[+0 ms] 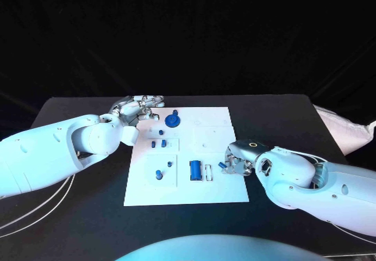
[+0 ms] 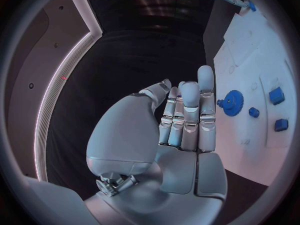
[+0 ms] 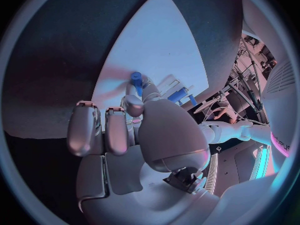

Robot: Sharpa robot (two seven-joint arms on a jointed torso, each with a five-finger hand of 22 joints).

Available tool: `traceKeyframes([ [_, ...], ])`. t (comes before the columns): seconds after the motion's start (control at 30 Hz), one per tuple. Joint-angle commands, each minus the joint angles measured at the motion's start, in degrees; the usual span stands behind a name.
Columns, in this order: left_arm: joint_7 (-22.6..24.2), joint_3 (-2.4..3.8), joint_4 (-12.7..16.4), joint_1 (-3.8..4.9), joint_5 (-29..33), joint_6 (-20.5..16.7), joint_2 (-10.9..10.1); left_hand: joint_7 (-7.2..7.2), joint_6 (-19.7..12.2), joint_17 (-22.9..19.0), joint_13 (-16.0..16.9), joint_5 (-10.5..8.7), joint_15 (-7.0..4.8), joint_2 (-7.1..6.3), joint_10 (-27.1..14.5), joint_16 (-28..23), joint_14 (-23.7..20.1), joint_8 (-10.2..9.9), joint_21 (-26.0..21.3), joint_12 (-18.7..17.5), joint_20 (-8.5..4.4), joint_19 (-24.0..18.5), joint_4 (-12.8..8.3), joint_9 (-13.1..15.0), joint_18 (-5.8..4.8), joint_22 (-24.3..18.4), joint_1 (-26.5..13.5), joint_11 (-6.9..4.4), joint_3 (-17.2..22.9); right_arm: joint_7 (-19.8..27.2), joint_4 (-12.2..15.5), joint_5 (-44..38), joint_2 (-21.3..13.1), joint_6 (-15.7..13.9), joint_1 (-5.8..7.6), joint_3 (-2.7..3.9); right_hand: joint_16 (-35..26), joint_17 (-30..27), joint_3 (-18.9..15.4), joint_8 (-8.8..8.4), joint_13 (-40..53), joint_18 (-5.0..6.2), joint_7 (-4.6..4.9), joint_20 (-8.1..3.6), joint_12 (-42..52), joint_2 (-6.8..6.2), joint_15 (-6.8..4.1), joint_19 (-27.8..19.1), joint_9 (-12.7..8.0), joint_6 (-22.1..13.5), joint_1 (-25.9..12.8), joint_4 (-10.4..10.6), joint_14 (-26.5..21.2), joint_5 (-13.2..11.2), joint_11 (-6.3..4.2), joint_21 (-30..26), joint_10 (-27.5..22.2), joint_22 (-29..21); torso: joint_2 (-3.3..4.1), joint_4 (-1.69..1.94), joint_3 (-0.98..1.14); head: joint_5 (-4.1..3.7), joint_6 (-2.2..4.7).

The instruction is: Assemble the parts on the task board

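Right now the task board (image 1: 211,125), a white plate, lies mid-table on the black table (image 1: 298,119). R hand (image 1: 235,163) sits at the board's right edge, near side; in the right wrist view its thumb and a finger pinch a small blue peg (image 3: 135,77), other fingers curled alongside. L hand (image 1: 139,109) hovers at the board's far left corner, holding nothing; left wrist view shows its fingers (image 2: 187,110) straight and close together, thumb off to the side. On the board: blue gear (image 1: 173,118) near the L hand, two small blue blocks (image 1: 159,144) closer in, a blue cylinder (image 1: 195,171) lying flat beside the R hand, and a small blue piece (image 1: 159,174) w/ another bit just beyond it on the near left.
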Motion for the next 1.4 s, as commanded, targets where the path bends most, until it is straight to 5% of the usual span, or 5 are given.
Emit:
traceKeyframes([
  [0.03,-0.01,0.03,0.12,0.01,-0.48,1.11,0.07,-0.02,-0.39,-0.15,-0.07,0.01,-0.10,0.09,-0.33,-0.19,-0.44,0.19,-0.37,0.20,0.16,-0.32,-0.40,-0.04,0.64,-0.08,0.54,-0.02,-0.13,-2.04,-1.02,-1.91,-0.04,7.24,-1.14,-0.98,-0.17,0.17,2.63,-0.16,-0.12,-0.84,-0.40,-0.08,-0.50,0.86,-0.04,-0.45,-18.20,0.13,3.26,-1.61,3.08,1.70,-0.20,-0.15,-0.54,0.05,-0.02,0.00,0.03,0.07,-0.04],
  [0.33,-0.11,0.03,0.09,0.01,-0.53,1.15,0.12,-0.02,-0.41,-0.14,-0.08,0.02,-0.09,0.10,-0.36,-0.19,-0.44,0.19,-0.38,0.21,0.16,-0.32,-0.41,-0.05,0.64,-0.08,0.54,-0.02,-0.13,-2.20,-0.11,1.89,-0.68,-0.05,-1.21,-0.97,0.70,1.58,13.39,-0.30,0.44,-1.16,-0.69,-0.33,0.04,2.56,-0.17,0.37,-17.86,1.19,3.94,-3.45,3.41,1.28,-0.54,0.68,0.75,1.61,0.00,-0.07,0.13,0.15,-0.08],
  [0.53,-0.19,0.03,0.06,0.01,-0.63,1.16,0.14,-0.02,-0.42,-0.13,-0.08,0.02,-0.09,0.11,-0.37,-0.18,-0.43,0.19,-0.38,0.21,0.16,-0.32,-0.42,-0.05,0.64,-0.09,0.55,-0.02,-0.13,-1.65,2.07,11.05,-2.24,-7.88,-1.10,-0.80,0.83,1.91,25.21,-0.35,0.73,-1.20,-0.88,-0.41,0.10,-1.44,-0.25,0.52,-17.04,1.57,-2.48,-2.56,3.46,0.84,-0.88,0.93,1.58,2.03,0.04,-0.01,0.06,0.19,-0.14],
  [0.7,-0.31,0.03,0.03,0.01,-0.79,1.13,0.17,-0.03,-0.44,-0.22,-0.09,0.04,-0.09,0.16,-0.41,-0.21,-0.47,0.20,-0.40,0.24,0.16,-0.31,-0.46,-0.05,0.64,-0.10,0.61,-0.03,-0.09,0.25,3.62,21.46,-3.24,-13.95,-0.49,-0.60,0.54,1.58,29.55,-0.56,0.94,-1.16,-0.72,-0.32,0.05,-3.16,-0.19,0.35,-16.62,1.20,-5.95,-2.14,3.39,-0.09,-0.41,0.77,1.62,1.78,0.02,-0.07,0.04,0.20,-0.16],
  [1.4,-0.49,0.03,0.09,0.01,-0.84,1.14,0.30,-0.03,-0.44,-0.22,-0.09,0.04,-0.09,0.16,-0.41,-0.21,-0.47,0.20,-0.40,0.24,0.16,-0.31,-0.46,-0.05,0.64,-0.10,0.61,-0.03,-0.09,0.98,3.50,34.18,-1.29,-13.53,-0.14,-0.52,0.47,1.63,29.90,-0.51,1.75,-1.13,-0.68,-0.23,0.69,-5.45,-0.05,0.31,-15.82,1.66,-13.33,0.39,3.44,-1.03,-0.29,0.69,2.03,1.74,0.02,0.01,-0.02,0.41,-0.35],
])
